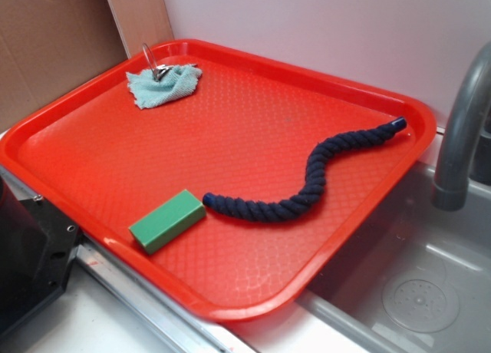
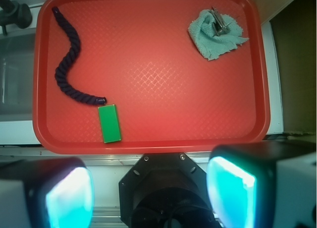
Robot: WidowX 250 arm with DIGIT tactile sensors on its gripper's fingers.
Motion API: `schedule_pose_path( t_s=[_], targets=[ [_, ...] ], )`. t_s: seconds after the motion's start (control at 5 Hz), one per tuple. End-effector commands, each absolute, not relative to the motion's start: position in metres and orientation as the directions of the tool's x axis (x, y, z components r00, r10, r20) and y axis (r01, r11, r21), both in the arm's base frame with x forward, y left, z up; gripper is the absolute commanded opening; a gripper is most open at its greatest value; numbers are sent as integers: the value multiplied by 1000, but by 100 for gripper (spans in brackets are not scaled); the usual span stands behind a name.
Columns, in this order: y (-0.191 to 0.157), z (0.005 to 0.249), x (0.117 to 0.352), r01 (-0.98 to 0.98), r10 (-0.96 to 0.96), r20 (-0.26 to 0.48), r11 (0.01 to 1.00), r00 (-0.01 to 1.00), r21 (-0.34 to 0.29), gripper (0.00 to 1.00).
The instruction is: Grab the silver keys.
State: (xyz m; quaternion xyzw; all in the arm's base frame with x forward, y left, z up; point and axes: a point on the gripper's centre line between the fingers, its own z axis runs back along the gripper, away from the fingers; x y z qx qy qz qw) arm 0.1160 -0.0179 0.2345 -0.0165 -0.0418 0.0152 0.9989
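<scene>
The silver keys point(image 1: 159, 69) lie on a small light-teal cloth point(image 1: 163, 87) in the far left corner of the red tray point(image 1: 69, 130), their thin wire ring standing up. In the wrist view the keys point(image 2: 218, 23) lie on the cloth point(image 2: 215, 35) at the tray's upper right. My gripper point(image 2: 151, 193) is high above the tray's near edge, far from the keys. Its two teal-padded fingers point(image 2: 69, 198) are wide apart with nothing between them. The gripper does not show in the exterior view.
A green block point(image 1: 166, 220) and a dark blue rope point(image 1: 307, 180) lie on the tray's near half; in the wrist view the block point(image 2: 109, 123) and rope point(image 2: 67, 64) are at left. A grey faucet point(image 1: 460, 130) and metal sink point(image 1: 430, 276) are to the right. The robot base point(image 1: 31, 253) stands near left.
</scene>
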Motion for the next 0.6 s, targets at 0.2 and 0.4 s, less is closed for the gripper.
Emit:
schedule_pose_path(
  t_s=[0.2,0.4],
  targets=[
    [-7,229,122,-210,218,171,976,961,-67,100],
    [11,210,133,-436,449,246,894,859,-108,100]
  ],
)
